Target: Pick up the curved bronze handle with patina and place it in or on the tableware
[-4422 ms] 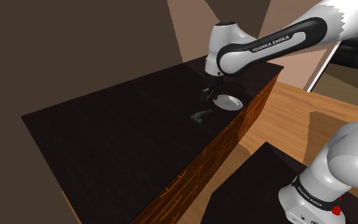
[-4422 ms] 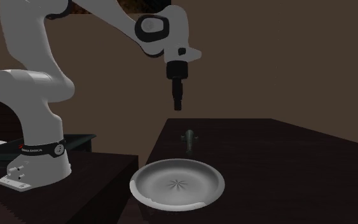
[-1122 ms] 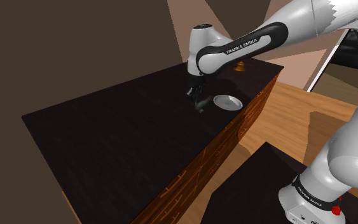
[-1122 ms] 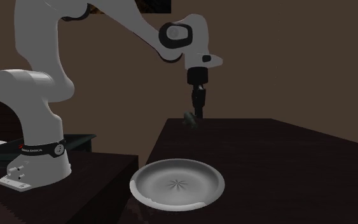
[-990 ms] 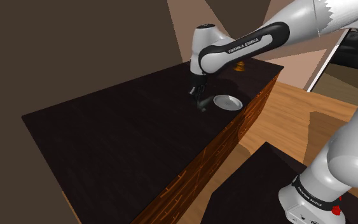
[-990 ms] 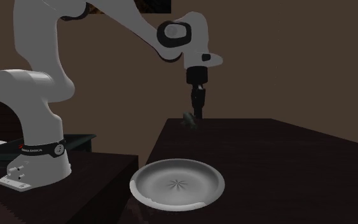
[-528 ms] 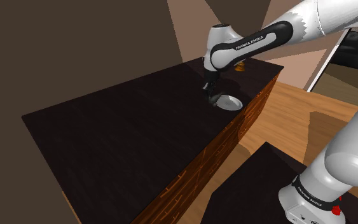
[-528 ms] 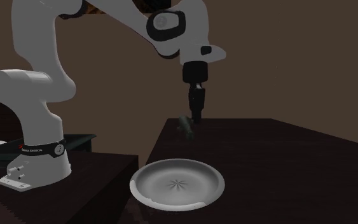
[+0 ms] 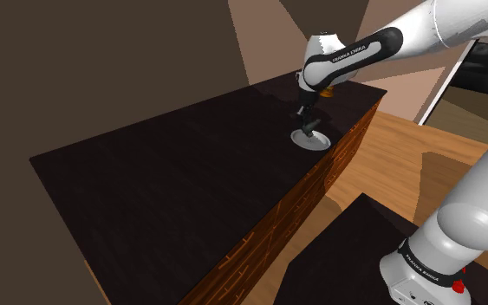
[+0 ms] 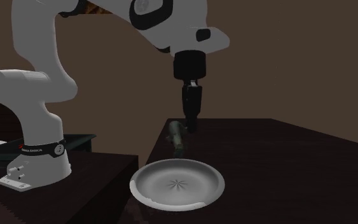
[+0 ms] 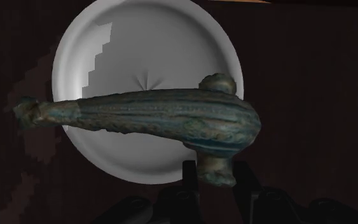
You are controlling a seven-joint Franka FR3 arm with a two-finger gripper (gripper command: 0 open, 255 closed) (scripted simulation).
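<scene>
A curved, dark greenish bronze handle (image 11: 158, 118) hangs in the air, clasped at its short stub by my gripper (image 11: 214, 181), which is shut on it. Straight beneath the handle lies a round grey plate (image 11: 145, 63) on the dark table. In the shoulder view the gripper (image 9: 305, 120) hovers just over the plate (image 9: 318, 140) near the table's far right edge. In the second exterior view the handle (image 10: 176, 137) sticks out sideways from the gripper (image 10: 189, 126), a little above and behind the plate (image 10: 199, 188).
The dark tabletop (image 9: 164, 173) stretches wide toward the shoulder view's left, with a wooden side panel (image 9: 298, 204) and wood floor (image 9: 389, 165) past its edge. A small orange object (image 9: 326, 92) sits behind the arm. My base (image 10: 37, 162) stands on a dark box.
The arm has carried the handle from the table beside the plate; it now hangs above the plate. The grip has shut on the handle.
</scene>
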